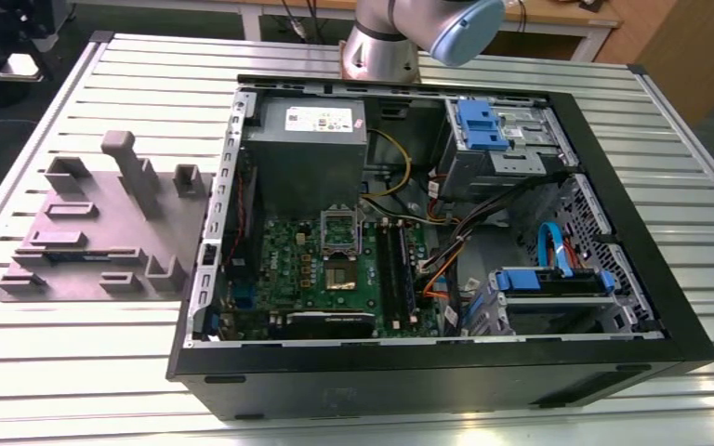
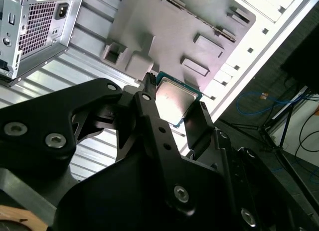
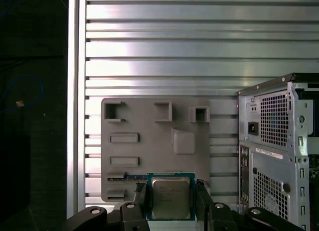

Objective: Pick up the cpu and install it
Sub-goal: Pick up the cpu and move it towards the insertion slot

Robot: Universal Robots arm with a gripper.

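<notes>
The cpu (image 3: 170,196) is a small square chip with a silver top and a green rim. It sits clamped between the two black fingers of my gripper (image 3: 171,190), which is shut on it. The second wrist view shows the same cpu (image 2: 175,100) held in the gripper (image 2: 174,107), high above the grey fixture plate (image 2: 164,27). In the exterior view the open computer case (image 1: 654,279) lies on the table with its green motherboard (image 1: 285,265) and the socket (image 1: 339,228) exposed. The arm (image 1: 389,42) rises at the far edge.
The grey fixture plate (image 1: 97,228) with raised blocks lies on the slatted table (image 1: 456,413) at the exterior view's left of the case. Inside the case are a grey power supply (image 1: 305,153), black memory sticks (image 1: 394,265), cables and blue drive brackets (image 1: 553,279). The case's rear panel (image 3: 276,141) stands beside the plate.
</notes>
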